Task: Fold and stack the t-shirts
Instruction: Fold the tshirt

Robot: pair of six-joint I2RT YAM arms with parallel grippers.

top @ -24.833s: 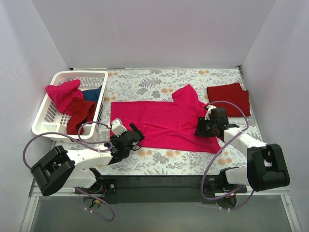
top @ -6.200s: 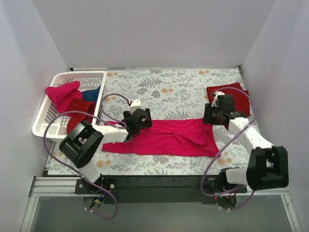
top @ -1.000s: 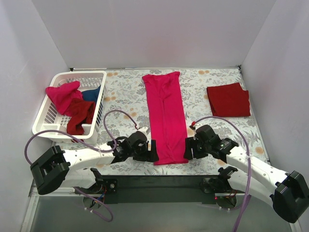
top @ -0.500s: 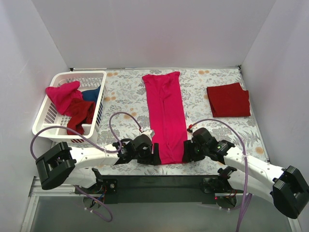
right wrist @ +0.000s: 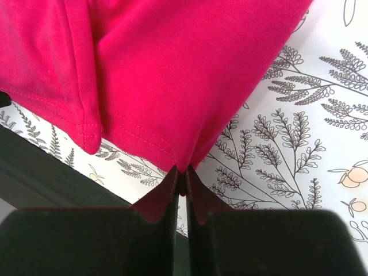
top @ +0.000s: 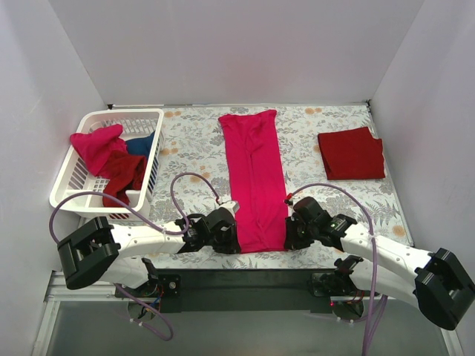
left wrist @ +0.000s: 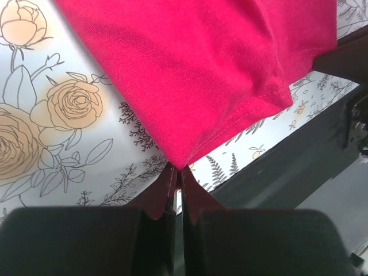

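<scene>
A bright pink-red t-shirt (top: pixel 256 178) lies folded into a long narrow strip down the middle of the floral table. My left gripper (top: pixel 236 239) is shut on its near left corner (left wrist: pixel 178 158). My right gripper (top: pixel 286 236) is shut on its near right corner (right wrist: pixel 179 161). In both wrist views the cloth runs pinched between the dark fingertips. A folded dark maroon-red t-shirt (top: pixel 351 153) rests flat at the back right. More t-shirts, pink-red (top: pixel 96 144), maroon-red (top: pixel 123 175) and blue (top: pixel 142 142), sit crumpled in the basket.
A white plastic lattice basket (top: pixel 77 199) stands at the left of the table. The black near edge of the table (top: pixel 245 278) runs just in front of both grippers. White walls close in the back and sides.
Both grippers have moved inward onto the near corners of the pink-red strip and closed on them. The strip itself has not shifted.
</scene>
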